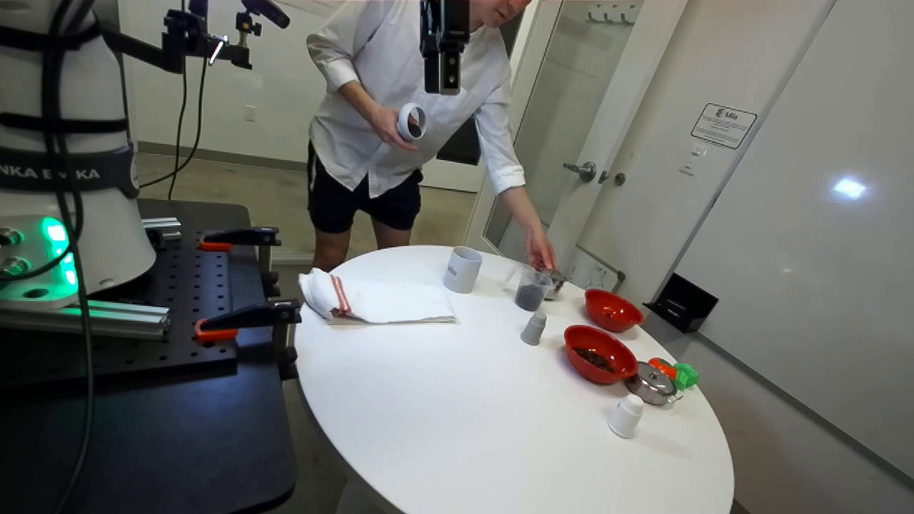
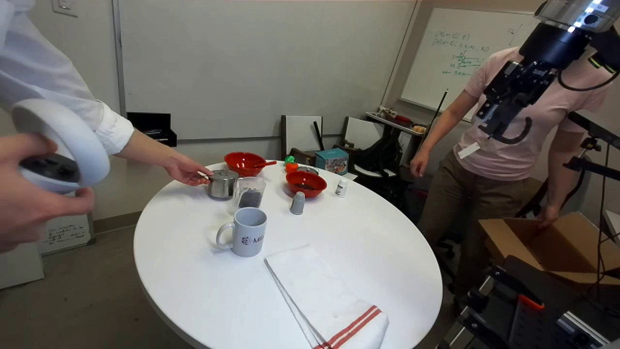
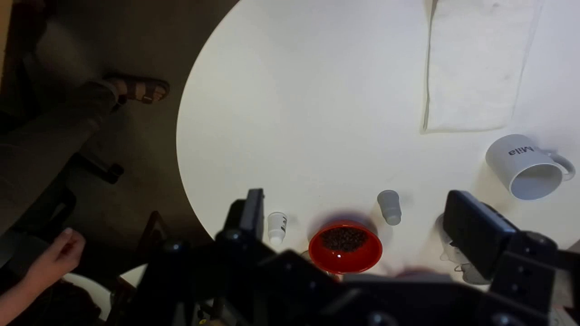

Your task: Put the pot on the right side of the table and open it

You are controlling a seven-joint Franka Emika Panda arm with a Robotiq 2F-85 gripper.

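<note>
The pot [image 1: 651, 385] is shiny silver steel with a round lid on it. It stands on the white table [image 1: 457, 428], touching or close beside a red bowl. In another exterior view the pot [image 2: 308, 170] is mostly hidden behind that bowl. In the wrist view only a sliver may show beside the bowl. My gripper [image 3: 356, 213] is open in the wrist view, with nothing between its fingers. It hangs high above the table, well apart from the pot, in both exterior views [image 1: 443, 71] [image 2: 503, 128].
A person's hand touches another steel vessel [image 2: 223, 184]. Near it are a clear jug [image 2: 250, 194], a grey mug [image 2: 249, 231], a small grey cup [image 1: 533, 328] and two red bowls [image 1: 600, 355] [image 1: 613, 310]. A white bottle [image 1: 625, 416], toy vegetables [image 1: 685, 376] and a folded towel [image 1: 393, 300] also lie there.
</note>
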